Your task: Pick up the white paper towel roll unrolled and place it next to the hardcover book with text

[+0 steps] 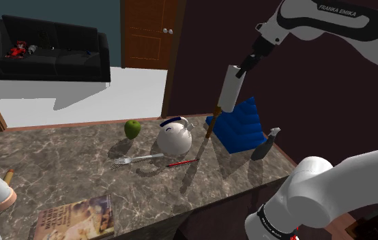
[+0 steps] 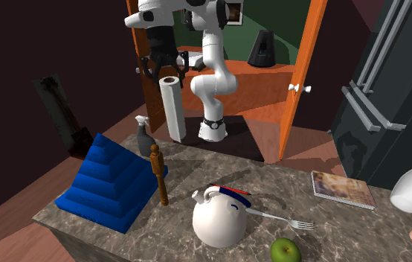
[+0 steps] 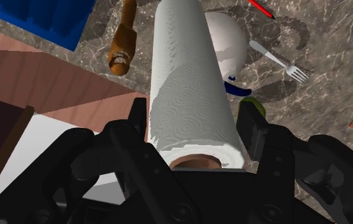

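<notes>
Brown marble covers the bench (image 1: pixel 78 163), and behind it the room has a black sofa (image 1: pixel 51 48) and a brown door (image 1: pixel 150 31). The black end effector (image 3: pixel 193 114) is closed on the white paper towel roll (image 3: pixel 191 70). In the wrist view its two fingers press on both sides of the roll, close to one end. The roll hangs down from the end effector, almost straight up and down. In the shoulder view it is at about 2 o'clock in the picture, up in the air over the far corner of the bench. Its lower end is just above a blue stepped block (image 1: pixel 242 126) and a brown wooden stick (image 2: pixel 158 175) that stands upright. I think the roll touches neither of them, but that spot is hard to see. A grey spray bottle (image 1: pixel 266 144) is just beside the block, at 4 o'clock from it. The hardcover book (image 1: pixel 75 217) lies flat at the near edge of the bench, at about 7 o'clock from the roll in the shoulder view, and well apart from it. Between the roll and the book sits a round white kettle (image 1: pixel 175 136) with a blue handle. A green apple (image 1: pixel 133 128) is near the kettle at 10 o'clock. A silver fork (image 1: pixel 134 160) lies at 8 o'clock from the kettle, and a thin red pen (image 1: pixel 183 162) lies at 6 o'clock, just beside it.
</notes>
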Robot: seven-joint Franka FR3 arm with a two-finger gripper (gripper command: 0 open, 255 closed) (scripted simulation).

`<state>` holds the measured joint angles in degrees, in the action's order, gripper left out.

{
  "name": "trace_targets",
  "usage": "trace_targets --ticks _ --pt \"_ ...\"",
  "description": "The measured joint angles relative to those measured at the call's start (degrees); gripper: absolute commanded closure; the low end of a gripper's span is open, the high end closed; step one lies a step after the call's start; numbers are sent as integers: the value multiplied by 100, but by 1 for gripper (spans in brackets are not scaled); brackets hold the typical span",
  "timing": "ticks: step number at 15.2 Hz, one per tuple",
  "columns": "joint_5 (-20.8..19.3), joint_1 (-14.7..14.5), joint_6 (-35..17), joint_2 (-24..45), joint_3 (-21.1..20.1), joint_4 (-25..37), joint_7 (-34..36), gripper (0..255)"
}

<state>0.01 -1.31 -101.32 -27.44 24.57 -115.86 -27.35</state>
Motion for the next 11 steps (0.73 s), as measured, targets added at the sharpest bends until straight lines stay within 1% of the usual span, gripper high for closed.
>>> trace_targets --ticks 7,11 --pt "55 -139 -111 -540 -900 -589 1035 255" --pt "171 -272 -234 -664 -1398 -806 1611 255"
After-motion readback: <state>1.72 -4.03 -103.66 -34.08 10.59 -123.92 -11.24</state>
